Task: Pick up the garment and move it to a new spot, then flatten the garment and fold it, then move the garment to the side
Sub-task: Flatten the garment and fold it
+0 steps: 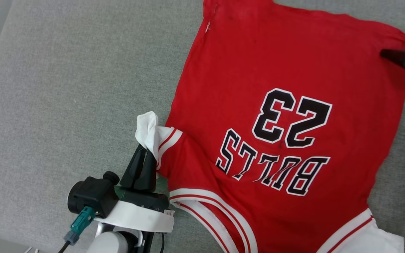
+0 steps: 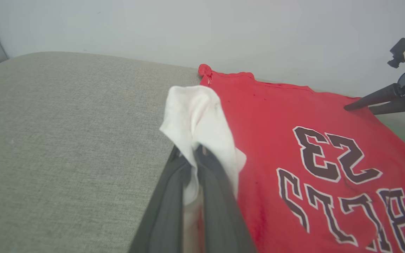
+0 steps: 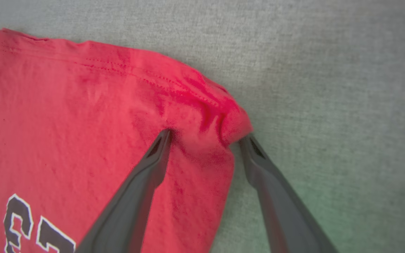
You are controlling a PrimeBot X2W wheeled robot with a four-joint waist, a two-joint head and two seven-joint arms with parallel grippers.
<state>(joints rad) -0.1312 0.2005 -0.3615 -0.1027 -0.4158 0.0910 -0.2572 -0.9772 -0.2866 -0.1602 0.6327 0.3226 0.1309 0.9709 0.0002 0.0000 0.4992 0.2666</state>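
Two holds for flattening: my left gripper clamps the garment's sleeve; my right gripper, spread around the far corner, must close.

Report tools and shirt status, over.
Left tool shut on shirt sleeve. Right tool open, straddling far hem corner. Shirt spread on cushion, print up. No obstruction seen.
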